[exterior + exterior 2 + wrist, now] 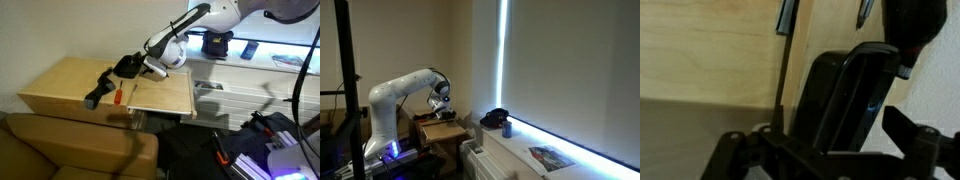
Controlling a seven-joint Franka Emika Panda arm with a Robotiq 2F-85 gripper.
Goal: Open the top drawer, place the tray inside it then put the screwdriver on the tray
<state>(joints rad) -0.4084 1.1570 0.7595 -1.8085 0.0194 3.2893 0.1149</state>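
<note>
Wrist view, tray up close, in an exterior view, screwdriver on cabinet

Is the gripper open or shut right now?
Open: the gripper shows its fingers spread wide apart in the wrist view.

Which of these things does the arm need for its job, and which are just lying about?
For the job: tray, screwdriver, wooden cabinet with the drawer.
Just lying about: black angular tool, black cap-like object, papers on the ledge.

Home-like room: brown couch, pale wooden cabinet, wide window blind.
</note>
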